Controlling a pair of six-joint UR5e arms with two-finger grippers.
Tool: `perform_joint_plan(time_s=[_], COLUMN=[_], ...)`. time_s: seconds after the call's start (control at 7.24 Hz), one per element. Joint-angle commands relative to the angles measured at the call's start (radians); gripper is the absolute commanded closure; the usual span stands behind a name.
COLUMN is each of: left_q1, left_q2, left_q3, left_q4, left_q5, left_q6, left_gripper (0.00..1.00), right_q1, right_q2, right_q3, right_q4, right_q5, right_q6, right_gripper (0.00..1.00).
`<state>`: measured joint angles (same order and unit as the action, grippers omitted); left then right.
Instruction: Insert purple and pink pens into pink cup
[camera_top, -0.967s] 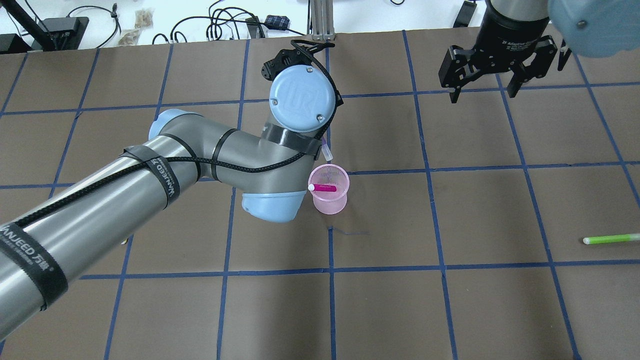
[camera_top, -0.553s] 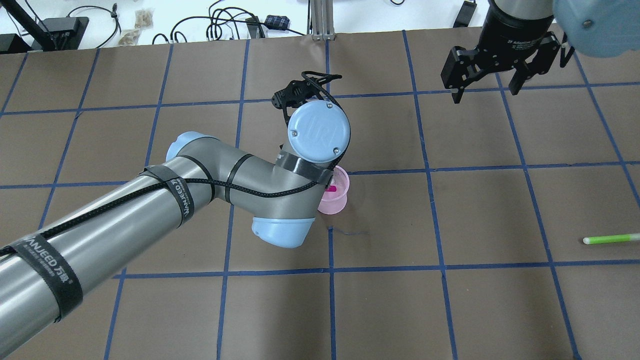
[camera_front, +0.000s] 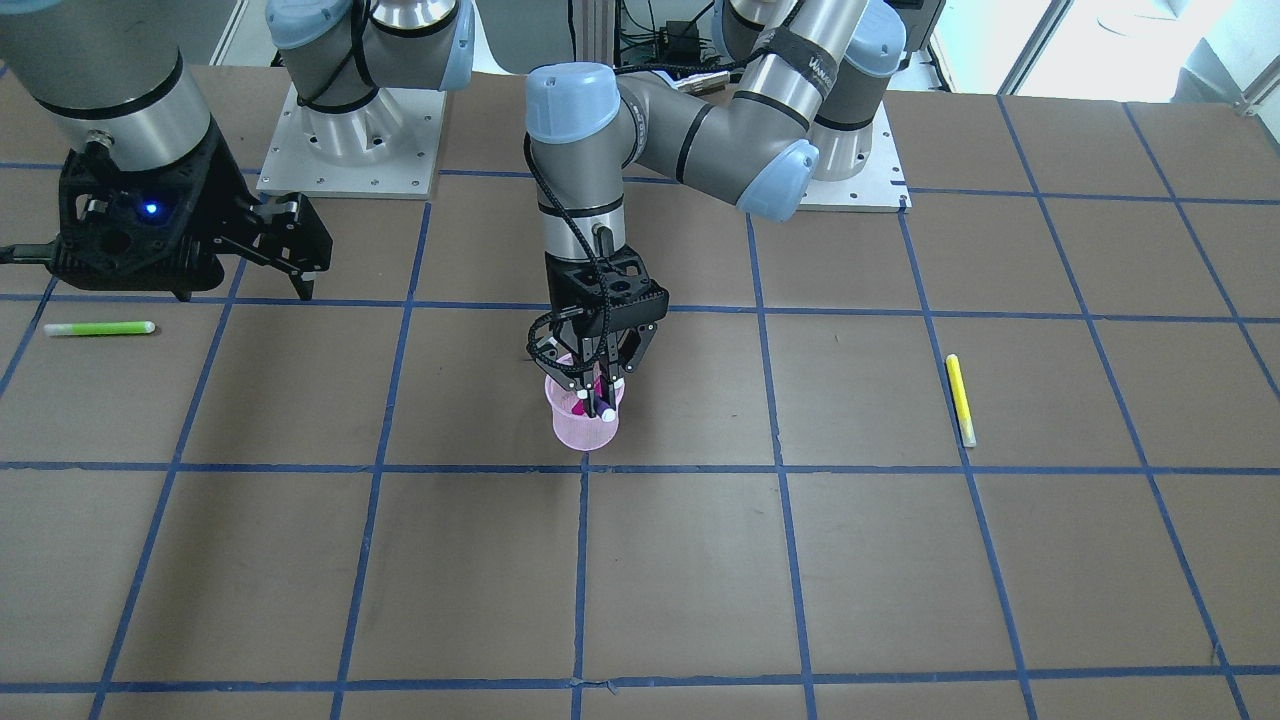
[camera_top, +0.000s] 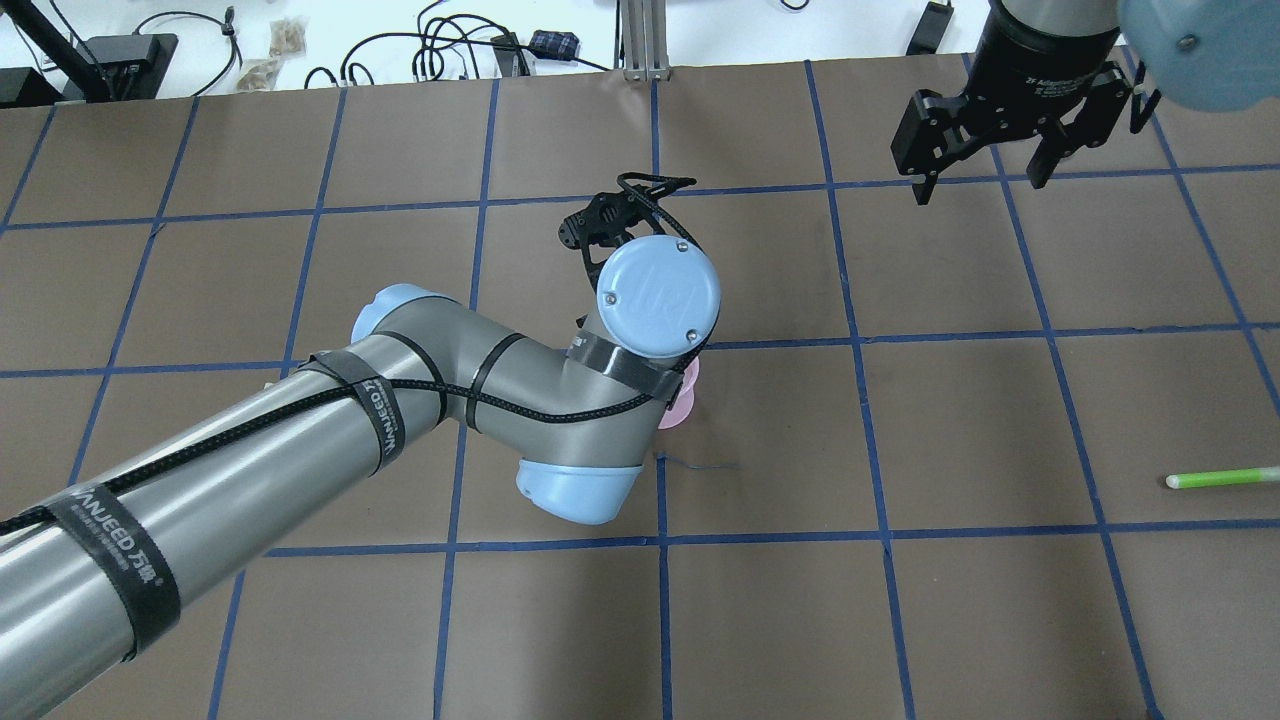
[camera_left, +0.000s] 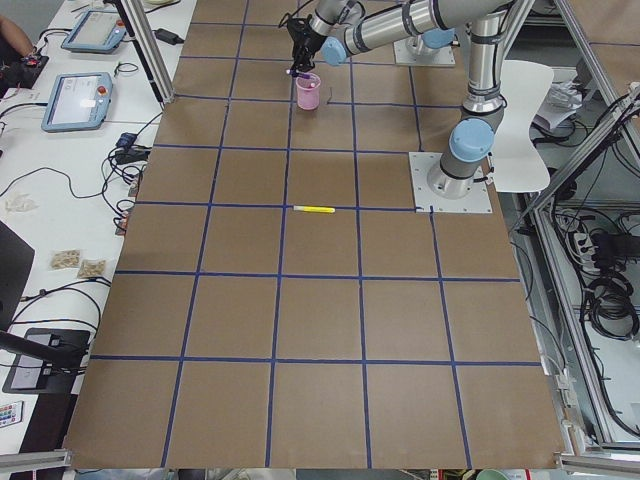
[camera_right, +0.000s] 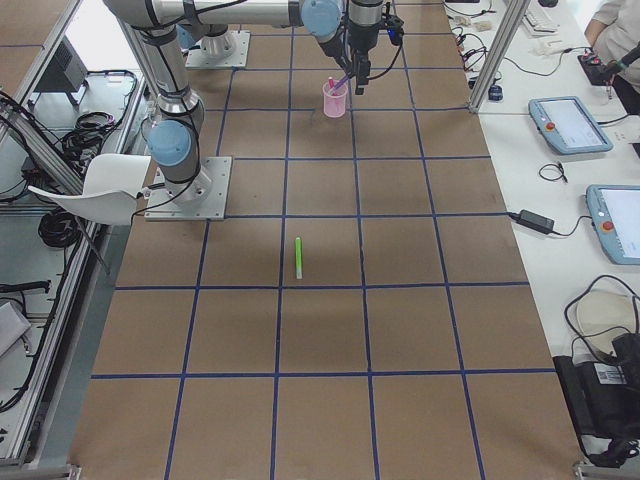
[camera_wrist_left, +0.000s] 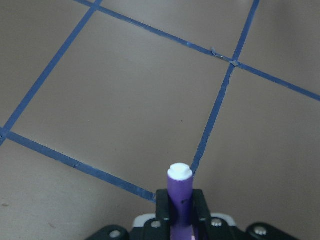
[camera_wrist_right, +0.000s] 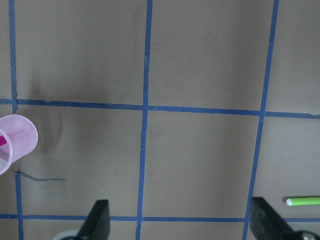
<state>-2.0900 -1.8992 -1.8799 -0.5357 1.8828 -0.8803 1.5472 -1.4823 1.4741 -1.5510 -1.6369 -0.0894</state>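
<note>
Gripping one purple pen (camera_wrist_left: 180, 197), left pincer (camera_front: 597, 408) over one pink cup (camera_front: 585, 432)

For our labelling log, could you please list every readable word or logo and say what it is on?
"WANJEED": black strap on the left arm.
"UR": blue cap on that arm's wrist.
White print above the right gripper: too small to read.

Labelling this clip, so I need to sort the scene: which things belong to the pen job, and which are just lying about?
Job: purple pen, left gripper holding it, pink pen, pink cup.
Lying about: green pen, yellow pen.
</note>
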Motion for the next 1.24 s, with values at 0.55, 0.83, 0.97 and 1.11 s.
perform_joint_plan(time_s=[0.55,0.83,0.97,1.11], left_q1=[-0.007,-0.007,-0.007,-0.007], left_q2=[-0.026,-0.026,-0.026,-0.024], left_q3=[-0.001,0.004,0.007,0.008], left_q4=[0.0,0.0,0.0,0.002], left_q5=[0.006,0.002,0.002,0.001], left_q6=[0.001,-0.005,-0.002,-0.005], left_gripper=[0.47,0.1,0.08,0.07], right_q1=[-0.001,-0.001,-0.002,-0.002], right_q2=[-0.001,-0.001,-0.001,-0.001], right_q3=[0.0,0.0,0.0,0.0], right_q4=[-0.003,-0.006,-0.009,-0.009], right_q5=[0.016,0.016,0.014,0.014], right_q6=[-0.001,-0.003,-0.003,-0.001], right_gripper=[0.0,0.0,0.0,0.0])
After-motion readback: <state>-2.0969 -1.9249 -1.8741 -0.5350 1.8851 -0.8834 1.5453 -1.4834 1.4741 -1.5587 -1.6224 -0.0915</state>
